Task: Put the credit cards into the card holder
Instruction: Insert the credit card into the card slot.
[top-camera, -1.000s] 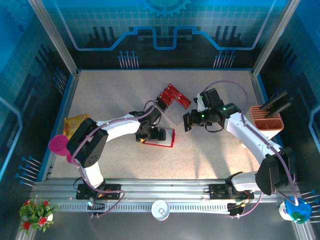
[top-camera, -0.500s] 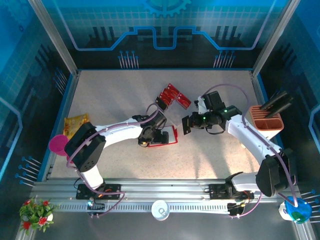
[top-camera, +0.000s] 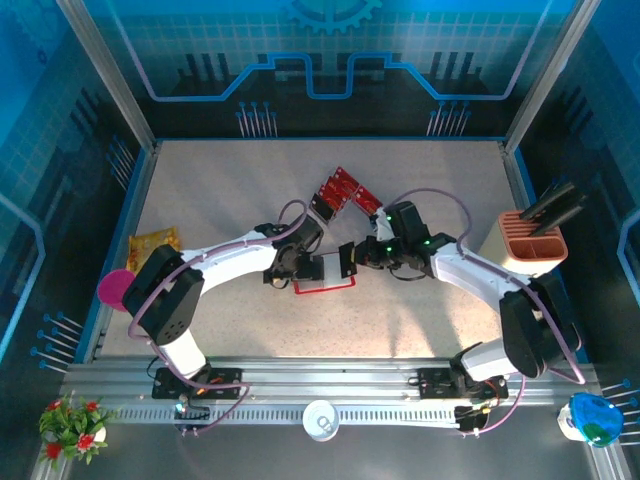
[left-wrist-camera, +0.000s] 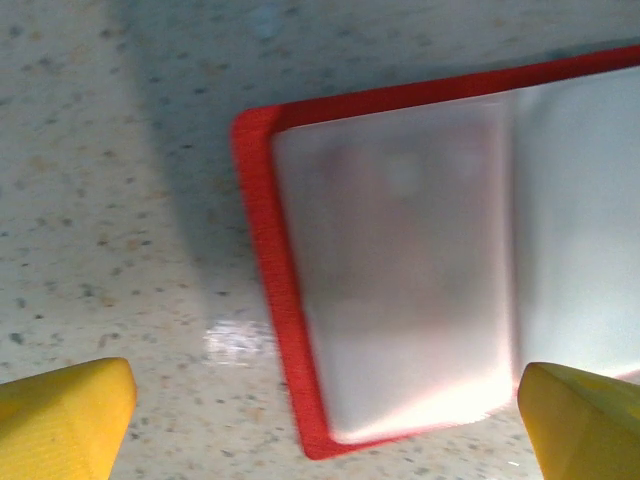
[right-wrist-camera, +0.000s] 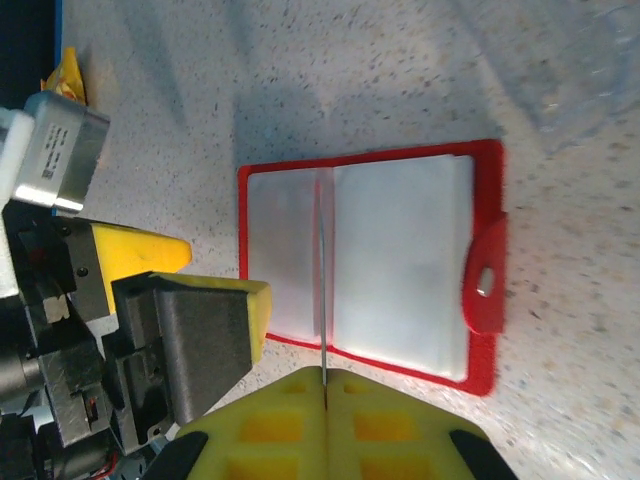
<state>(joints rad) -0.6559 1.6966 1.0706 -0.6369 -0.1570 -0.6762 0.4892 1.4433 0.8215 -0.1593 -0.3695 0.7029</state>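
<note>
The card holder lies open on the table, red-rimmed with pale clear pockets. My left gripper hovers open over one end of it, and a corner of the holder sits between the yellow fingertips. My right gripper is shut on one credit card, seen edge-on over the holder's middle fold. In the top view that card is a dark upright rectangle at the holder's right end. More red credit cards lie just behind, on the table.
A salmon-pink compartment box with black items stands at the right edge. A yellow snack packet and a pink cup are at the left. The left gripper's fingers are close to the held card.
My right arm has swung left and down, bringing the held card from beside the loose cards to over the holder. The left gripper has shifted slightly at the holder and stays open.
</note>
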